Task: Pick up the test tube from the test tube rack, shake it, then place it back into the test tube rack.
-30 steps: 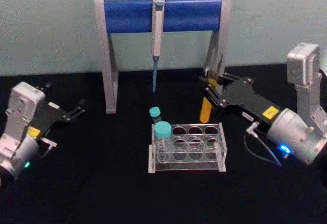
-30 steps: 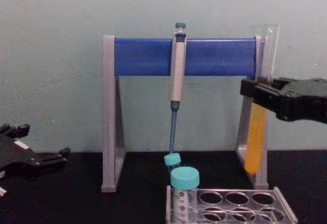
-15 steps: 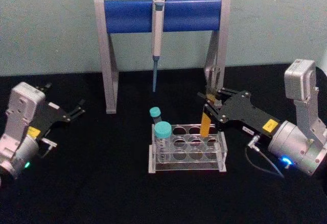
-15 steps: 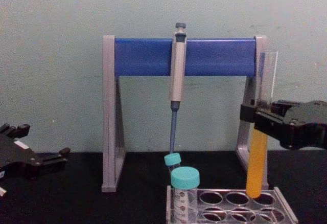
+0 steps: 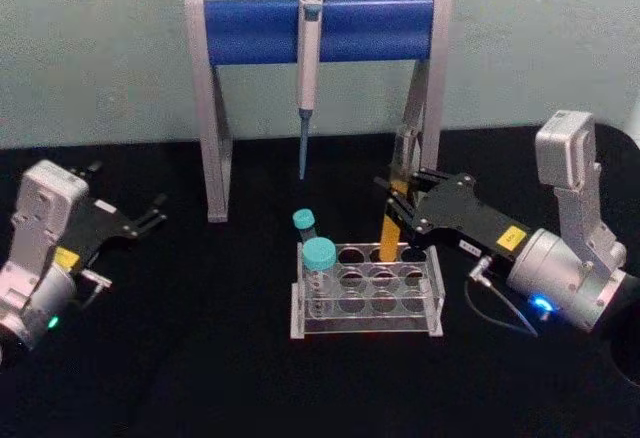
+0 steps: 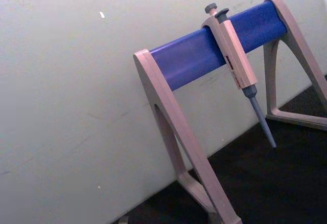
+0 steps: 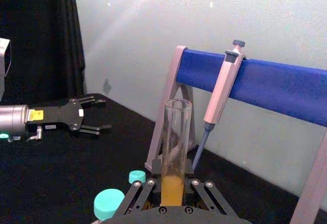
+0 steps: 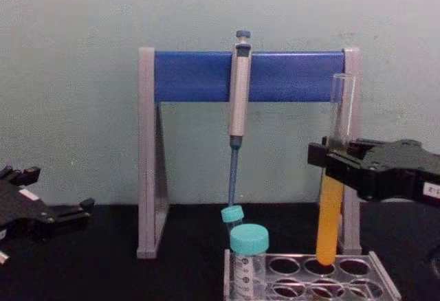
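Note:
The test tube [image 5: 388,226] is a clear glass tube with orange-yellow liquid in its lower half, held upright. My right gripper [image 5: 398,208] is shut on its middle, also seen from the side as the right gripper [image 8: 324,160]. The tube's tip [image 8: 323,258] sits at the mouth of the middle hole in the back row of the light grey test tube rack [image 5: 432,310]. In the right wrist view the test tube [image 7: 176,147] rises between my fingers. My left gripper [image 5: 150,216] rests open at the table's left, far from the rack.
A tall grey stand with a blue bar [image 5: 320,28] stands behind the rack, with a grey-blue pipette [image 5: 307,78] hanging from it. Two teal-capped vials [image 5: 318,254] occupy the rack's left column. The stand's right leg [image 5: 428,98] is just behind the tube.
My right gripper has carried the test tube left and down, from beside the stand's right leg to the rack's back row. The left arm has not moved.

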